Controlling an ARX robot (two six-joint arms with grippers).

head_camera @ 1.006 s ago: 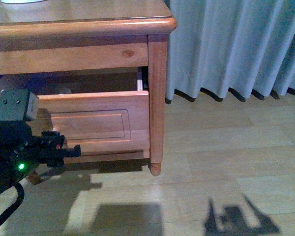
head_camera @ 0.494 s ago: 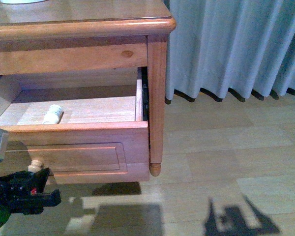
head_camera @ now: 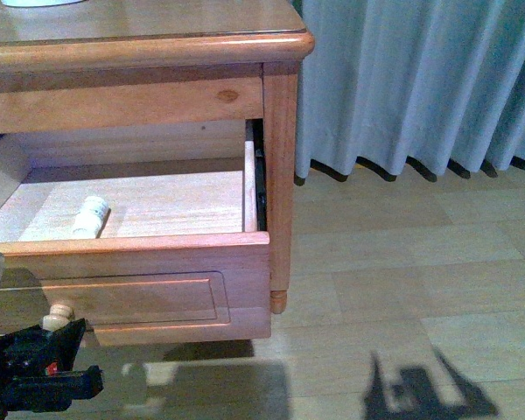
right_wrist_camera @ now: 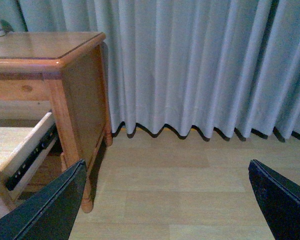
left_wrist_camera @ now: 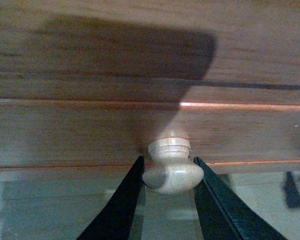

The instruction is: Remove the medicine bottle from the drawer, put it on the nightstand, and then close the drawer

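Observation:
The nightstand (head_camera: 280, 131) stands at the left of the front view, and its taller drawer (head_camera: 157, 293) is pulled far out, showing a pale bare-wood floor. The small white medicine bottle (head_camera: 90, 215) lies on its side inside the drawer, towards the left. My left gripper (head_camera: 57, 325) is shut on the round drawer knob (left_wrist_camera: 173, 169); in the left wrist view the two black fingers (left_wrist_camera: 121, 202) press on both sides of it. My right gripper (right_wrist_camera: 165, 200) is open and empty, off to the right of the nightstand (right_wrist_camera: 65, 65) above the floor. It is out of the front view.
A grey-blue curtain (head_camera: 420, 79) hangs to the floor right of the nightstand. Pale wood flooring (head_camera: 402, 280) lies in front. The bottom edge of a white object (head_camera: 35, 3) shows on the nightstand top. The arm's shadow (head_camera: 420, 389) falls on the floor.
The left gripper has pulled the drawer out towards me by the knob, from nearly shut to wide open. The medicine bottle inside has come into view.

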